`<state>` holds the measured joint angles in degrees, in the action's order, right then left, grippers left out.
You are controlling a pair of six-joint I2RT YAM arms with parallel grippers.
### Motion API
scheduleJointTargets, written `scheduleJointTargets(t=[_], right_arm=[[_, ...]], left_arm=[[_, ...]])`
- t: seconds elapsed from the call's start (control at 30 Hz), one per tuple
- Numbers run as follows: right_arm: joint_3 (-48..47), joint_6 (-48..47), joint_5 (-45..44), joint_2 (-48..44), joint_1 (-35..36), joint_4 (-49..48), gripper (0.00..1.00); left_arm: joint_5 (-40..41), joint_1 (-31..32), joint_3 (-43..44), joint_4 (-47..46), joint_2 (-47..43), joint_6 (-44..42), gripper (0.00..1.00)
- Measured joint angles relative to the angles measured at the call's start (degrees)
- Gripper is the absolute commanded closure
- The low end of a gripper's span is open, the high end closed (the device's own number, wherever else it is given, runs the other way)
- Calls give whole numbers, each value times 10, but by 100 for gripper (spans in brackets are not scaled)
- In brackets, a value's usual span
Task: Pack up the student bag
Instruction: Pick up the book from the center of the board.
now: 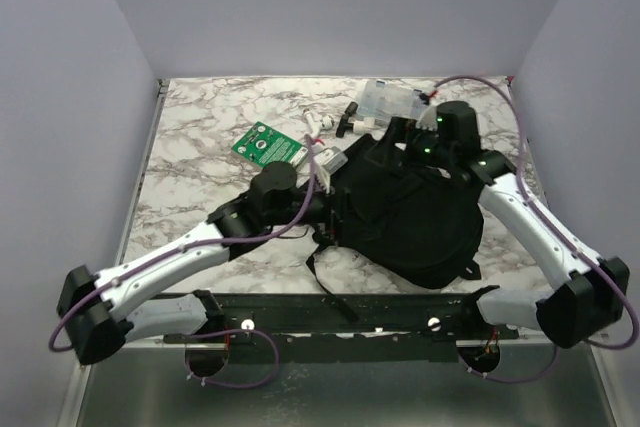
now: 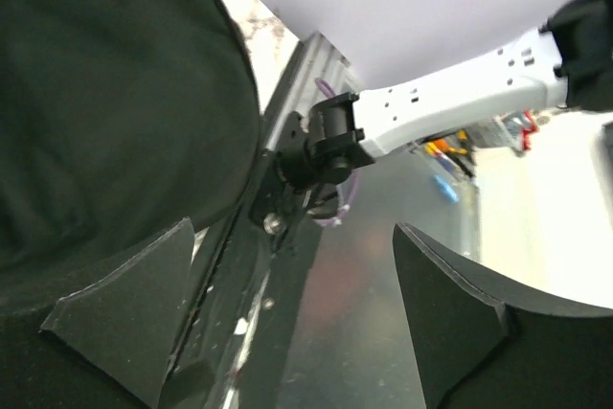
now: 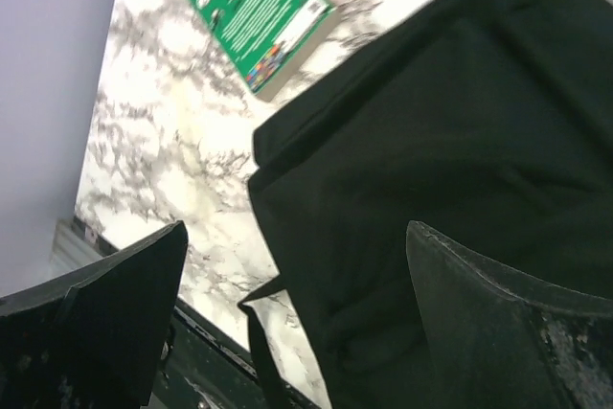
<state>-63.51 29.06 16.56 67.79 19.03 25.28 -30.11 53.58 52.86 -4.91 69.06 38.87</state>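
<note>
Above the white-and-grey marbled tabletop (image 1: 195,152), the left gripper (image 2: 287,328) is over the left part of the large black soft fabric student bag (image 1: 415,217). Its fingers (image 2: 124,318) are spread wide with nothing between them. How high the fingers are over the black fabric, and whether there is contact, cannot be made out. A flat green printed book (image 1: 267,145) lies on the tabletop beyond the bag's left far corner, apart from it. The bag lies slumped in the middle of the tabletop, toward the right. The right gripper (image 3: 302,332) hovers over the bag's far edge, its fingers (image 3: 498,332) equally wide apart and holding nothing. A small clear plastic compartment box (image 1: 390,99) rests just beyond the bag.
</note>
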Motion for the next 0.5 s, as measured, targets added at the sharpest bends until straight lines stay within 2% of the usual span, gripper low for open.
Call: scheduleJointTargets(t=[0.13,0.27,0.37,0.5], right_arm=[[-30,-17,-10,103,90,-54,0],[-84,-46,-44,206,160,-96,0],[-145,-83,-83,296,222,-126,0],[-219,-132,-132,408,282,-145,0]], left_arm=[[57,-22,-44,108,-137,-66,9],[118,-63,-52,215,-220,-114,2],[189,-87,-44,305,-297,-155,2],[299,-101,2,362,-362,-204,2]])
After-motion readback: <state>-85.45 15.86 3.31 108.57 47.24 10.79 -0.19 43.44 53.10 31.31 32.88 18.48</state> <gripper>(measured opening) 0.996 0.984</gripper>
